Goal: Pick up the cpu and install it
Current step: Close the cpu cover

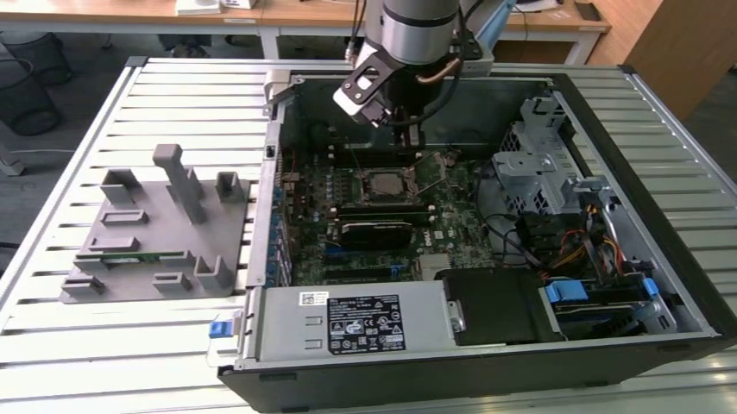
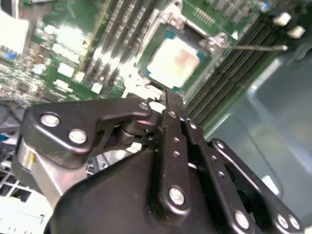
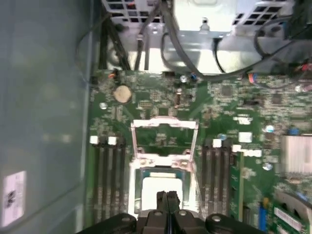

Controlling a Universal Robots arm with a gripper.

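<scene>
claw (image 3: 166, 196) clenched, its two black fingers pressed together with nothing between them, poised close over the socket's edge in the first wrist view. cpu (image 2: 176, 59) lying flat and square inside the socket on the green motherboard (image 3: 243, 112), apart from the claw. in the second wrist view it is a small square with a pale silver-grey metal top and a thin light rim. judging by this, picking up and placing look done. metal hold-down frame (image 3: 163, 125) beyond the chip stands tipped open and a thin lever (image 2: 258, 47) juts free, so locking down appears not yet done. farther out, the open computer case (image 1: 679, 285) sits on a slatted worktop (image 1: 69, 345).
</scene>
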